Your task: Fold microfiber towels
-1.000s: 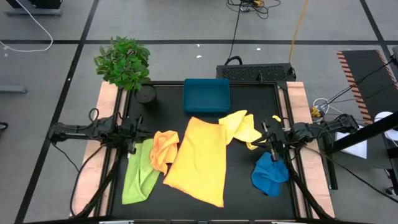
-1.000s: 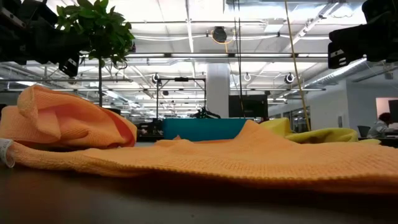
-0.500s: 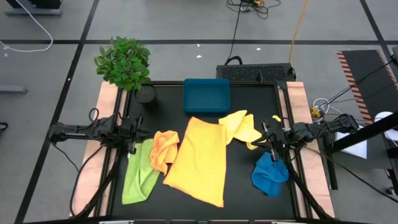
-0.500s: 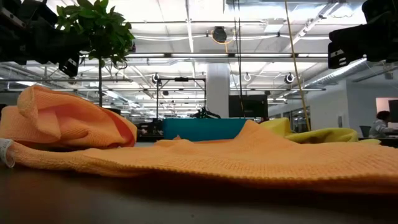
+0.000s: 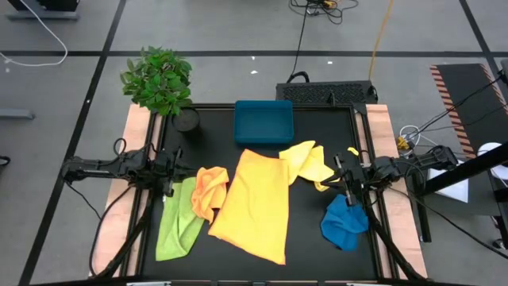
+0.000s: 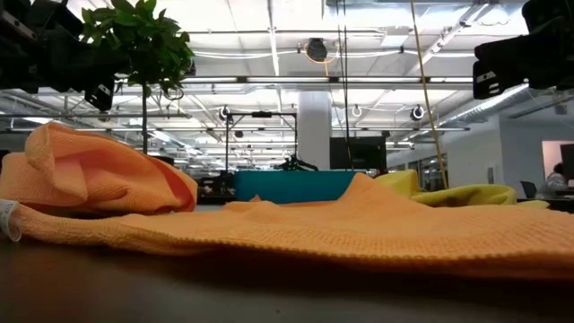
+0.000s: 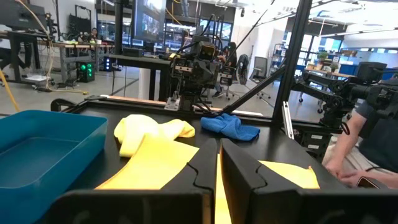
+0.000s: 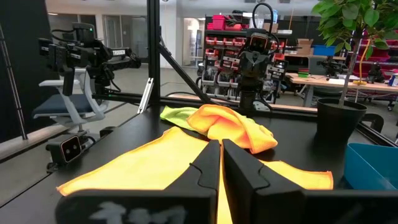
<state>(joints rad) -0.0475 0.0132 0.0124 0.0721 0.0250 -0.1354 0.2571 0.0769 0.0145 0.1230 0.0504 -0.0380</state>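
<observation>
Towels: you have five lying loose on the black tabletop (image 5: 317, 230).
Golden yellow towel (image 5: 254, 202): spread flat at the centre, near side of the teal tray (image 5: 263, 121).
Orange towel (image 5: 210, 189): bunched at its left edge.
Lime green towel (image 5: 178, 222): farthest left.
Pale yellow towel (image 5: 308, 163): crumpled, right of centre.
Blue towel (image 5: 345, 222): bunched at near right.
Left hand (image 5: 169, 171): your fingers are closed on nothing, over the lime green towel's far end.
Right hand (image 5: 347, 181): closed, empty, between pale yellow and blue.
Plant (image 5: 159, 79): far left corner.
</observation>
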